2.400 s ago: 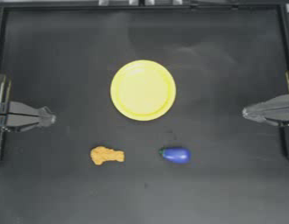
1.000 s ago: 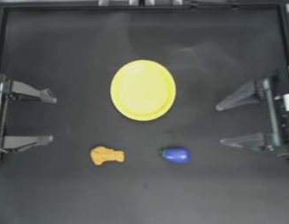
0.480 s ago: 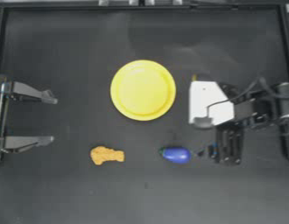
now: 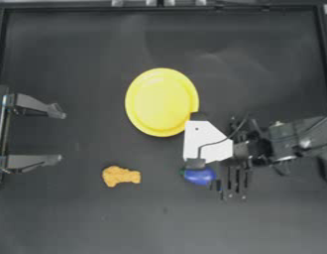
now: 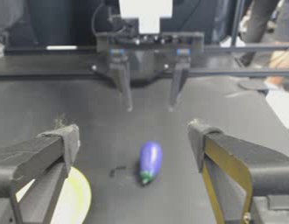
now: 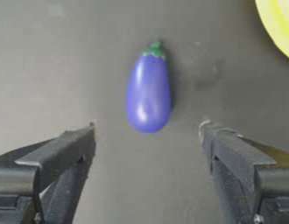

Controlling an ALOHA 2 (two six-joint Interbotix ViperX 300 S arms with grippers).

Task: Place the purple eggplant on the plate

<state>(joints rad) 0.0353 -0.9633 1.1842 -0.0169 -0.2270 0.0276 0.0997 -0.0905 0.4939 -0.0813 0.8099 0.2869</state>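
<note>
The purple eggplant [image 4: 199,176] lies on the table below and right of the yellow plate [image 4: 161,101], stem end toward the left. My right gripper [image 4: 216,181] hangs over it, reaching in from the right. In the right wrist view the eggplant [image 6: 149,94] lies just ahead of my right gripper [image 6: 147,127], lined up with the gap between the open jaws and not touching them. The plate's rim [image 6: 281,26] shows in one corner of that view. My left gripper [image 4: 57,135] stays parked open at the left edge, and its wrist view looks across at the eggplant [image 5: 149,161].
An orange-yellow nugget-like piece [image 4: 120,176] lies left of the eggplant, below the plate. The table's raised border [image 4: 163,9] runs along the far side. The right arm's white wrist block [image 4: 204,141] overlaps the plate's lower right edge in the top view.
Both grippers went from shut to open. The right arm then moved in from the right edge to over the eggplant. The left arm, plate, eggplant and nugget stayed put.
</note>
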